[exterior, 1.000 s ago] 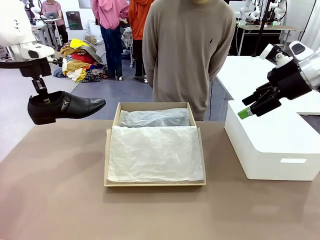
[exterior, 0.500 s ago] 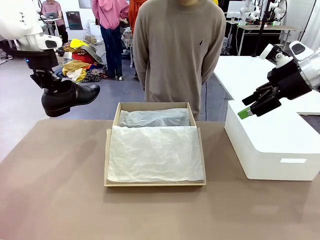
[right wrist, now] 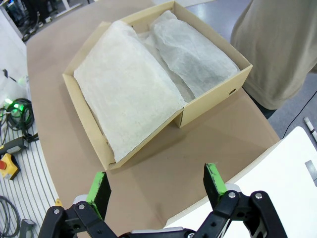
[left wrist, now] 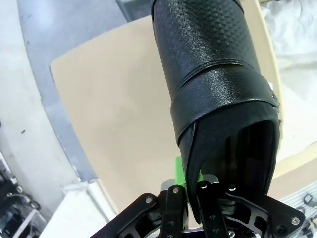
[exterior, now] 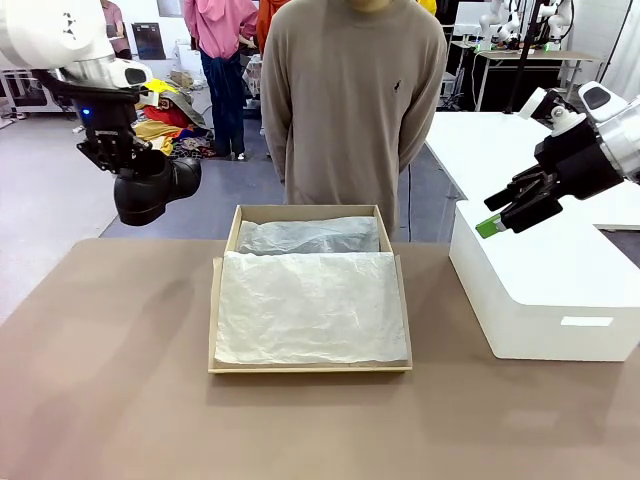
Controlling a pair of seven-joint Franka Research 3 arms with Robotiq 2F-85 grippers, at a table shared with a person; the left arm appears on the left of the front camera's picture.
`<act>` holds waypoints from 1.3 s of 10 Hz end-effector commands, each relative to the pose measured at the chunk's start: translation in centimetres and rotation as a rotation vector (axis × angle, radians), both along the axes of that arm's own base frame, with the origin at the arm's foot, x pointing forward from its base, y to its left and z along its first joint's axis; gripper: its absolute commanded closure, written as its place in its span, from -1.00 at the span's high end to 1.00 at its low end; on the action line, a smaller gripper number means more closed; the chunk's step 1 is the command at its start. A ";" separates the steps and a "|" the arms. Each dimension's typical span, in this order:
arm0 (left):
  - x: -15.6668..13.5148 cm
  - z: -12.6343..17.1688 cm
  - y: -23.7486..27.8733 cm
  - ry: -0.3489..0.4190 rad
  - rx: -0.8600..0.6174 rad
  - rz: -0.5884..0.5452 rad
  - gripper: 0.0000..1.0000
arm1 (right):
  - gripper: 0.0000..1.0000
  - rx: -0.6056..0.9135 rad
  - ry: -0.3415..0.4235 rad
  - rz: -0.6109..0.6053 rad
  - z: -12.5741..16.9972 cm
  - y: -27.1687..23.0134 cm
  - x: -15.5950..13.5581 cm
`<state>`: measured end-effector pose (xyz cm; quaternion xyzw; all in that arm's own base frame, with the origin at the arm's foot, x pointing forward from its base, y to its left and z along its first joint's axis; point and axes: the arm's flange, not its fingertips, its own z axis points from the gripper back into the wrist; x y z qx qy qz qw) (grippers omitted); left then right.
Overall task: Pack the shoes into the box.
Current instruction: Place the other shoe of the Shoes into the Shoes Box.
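The shoe (exterior: 158,185) hangs from my left claw (exterior: 120,152), its back rim pinched between my pads. A second ago it sat side-on, lower and farther left. Now it is higher and turned end-on, above the far left edge of the table (exterior: 120,380), left of the box (exterior: 213,320) and clear of it. My right claw (exterior: 495,215) has not moved and is spread wide above the edge of the white box (exterior: 540,300). A person (exterior: 350,100) stands just behind the box. Tissue paper (exterior: 310,305) covers its inside, and I cannot tell what lies under the crumpled far sheet.
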<state>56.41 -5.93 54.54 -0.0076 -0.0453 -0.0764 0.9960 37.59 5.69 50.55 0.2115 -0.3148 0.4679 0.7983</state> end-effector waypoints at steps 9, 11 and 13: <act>-0.6 -0.1 -2.1 -0.030 0.023 0.135 -1.00 | 1.00 0.024 -0.026 0.023 -0.1 0.0 0.4; -1.8 1.6 -5.6 -0.079 0.021 0.355 -1.00 | 1.00 0.024 -0.026 0.023 -0.1 0.0 0.4; -2.3 2.3 -8.8 -0.068 0.028 0.509 -1.00 | 1.00 0.024 -0.026 0.023 -0.1 0.0 0.4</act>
